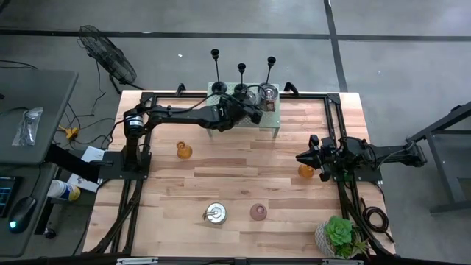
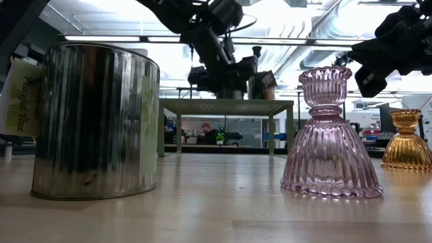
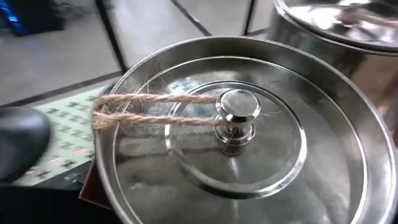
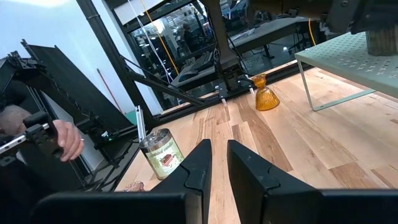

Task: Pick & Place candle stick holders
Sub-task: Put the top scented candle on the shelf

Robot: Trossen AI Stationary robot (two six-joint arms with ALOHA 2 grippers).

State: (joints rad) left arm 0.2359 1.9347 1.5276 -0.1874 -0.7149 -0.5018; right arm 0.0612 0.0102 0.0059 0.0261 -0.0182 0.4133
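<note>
So the wooden table (image 1: 243, 184) has a little green perforated stand (image 1: 274, 124) at the far edge, and that's where the left arm is stretched out, its left gripper (image 1: 257, 112) hanging right over a round metal tin (image 3: 249, 130) with a knob lid and a twine loop, jaws spread wide with nothing in them. A second tin (image 3: 348, 25) sits just beside it, so the stand is pretty crowded. The three candle stick holders (image 1: 241, 77) are lined up in a row along the back of the stand, upright, just behind those tins and the arm. The right gripper (image 1: 300, 157) is parked at the table's right side, fingers nearly closed, empty, next to an amber glass holder (image 1: 306, 171). Another amber one (image 1: 184, 151) sits on the left. Up front: a labelled can (image 1: 215, 213), a pink glass holder (image 1: 257, 212), and a potted succulent (image 1: 340, 235) in the corner
</note>
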